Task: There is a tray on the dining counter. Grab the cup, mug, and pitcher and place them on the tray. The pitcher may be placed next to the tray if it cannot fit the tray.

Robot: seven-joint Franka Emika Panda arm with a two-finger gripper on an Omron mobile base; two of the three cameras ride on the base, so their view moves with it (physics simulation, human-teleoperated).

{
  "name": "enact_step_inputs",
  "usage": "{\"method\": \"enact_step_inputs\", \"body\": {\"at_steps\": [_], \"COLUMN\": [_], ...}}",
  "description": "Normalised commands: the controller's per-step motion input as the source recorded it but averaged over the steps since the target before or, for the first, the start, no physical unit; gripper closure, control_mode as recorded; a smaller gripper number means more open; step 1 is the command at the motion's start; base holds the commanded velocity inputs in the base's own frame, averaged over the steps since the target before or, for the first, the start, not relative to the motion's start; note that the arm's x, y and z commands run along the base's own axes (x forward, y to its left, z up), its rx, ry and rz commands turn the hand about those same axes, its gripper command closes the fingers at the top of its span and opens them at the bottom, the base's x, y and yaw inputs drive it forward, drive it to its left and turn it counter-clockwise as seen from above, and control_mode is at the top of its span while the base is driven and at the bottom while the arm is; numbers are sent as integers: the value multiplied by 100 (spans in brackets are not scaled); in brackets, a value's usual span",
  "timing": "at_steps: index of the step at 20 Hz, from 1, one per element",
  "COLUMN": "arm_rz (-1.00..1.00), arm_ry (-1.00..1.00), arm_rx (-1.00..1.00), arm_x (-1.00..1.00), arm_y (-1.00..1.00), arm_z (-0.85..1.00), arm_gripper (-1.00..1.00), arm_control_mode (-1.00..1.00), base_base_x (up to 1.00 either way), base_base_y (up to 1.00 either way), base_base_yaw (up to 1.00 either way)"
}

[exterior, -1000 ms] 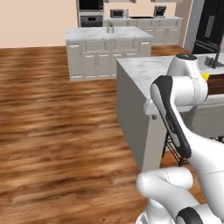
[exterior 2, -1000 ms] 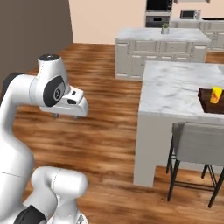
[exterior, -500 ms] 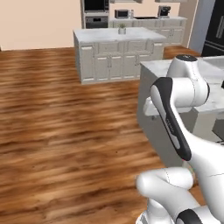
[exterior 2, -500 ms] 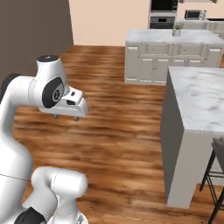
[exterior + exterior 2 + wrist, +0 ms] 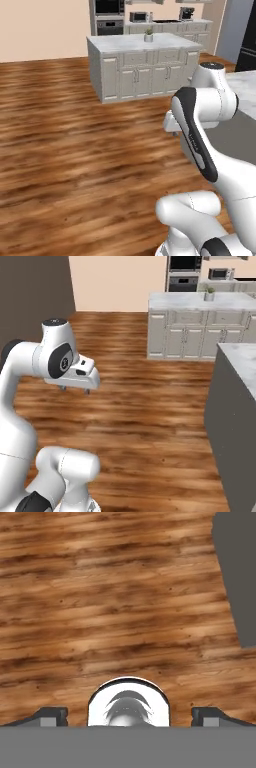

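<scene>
1. wooden floor (image 5: 100, 587) lies under the hand, with the grey side of the dining bench (image 5: 235, 421) to the right of the arm and the far kitchen island (image 5: 145, 67) with its small potted plant (image 5: 148, 35) beyond it.
2. the tray, cup, mug and pitcher cannot be seen from here; by the task the tray should be up on the dining bench, past what these views catch.
3. the step in hand looks like driving the base; head for the far kitchen side, past the end of the dining bench, and keep the arm tucked clear of its edge.
4. the gripper (image 5: 129, 714) hangs over the floor, fingers (image 5: 47, 714) spread wide apart, holding and touching nothing.
</scene>
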Motion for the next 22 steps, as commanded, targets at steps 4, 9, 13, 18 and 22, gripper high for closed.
{"method": "enact_step_inputs", "body": {"at_steps": [4,9,13,18,22], "arm_rz": [0,0,0,0,0], "arm_ry": [0,0,0,0,0], "arm_rx": [0,0,0,0,0], "arm_x": [0,0,0,0,0], "arm_y": [0,0,0,0,0], "arm_z": [0,0,0,0,0], "arm_gripper": [-100,-100,-100,-100,-100], "arm_control_mode": [100,100,100,100,100], "base_base_x": [91,92,92,91,92], "base_base_y": [100,100,100,100,100], "base_base_yaw": [-24,-26,-27,-27,-27]}}
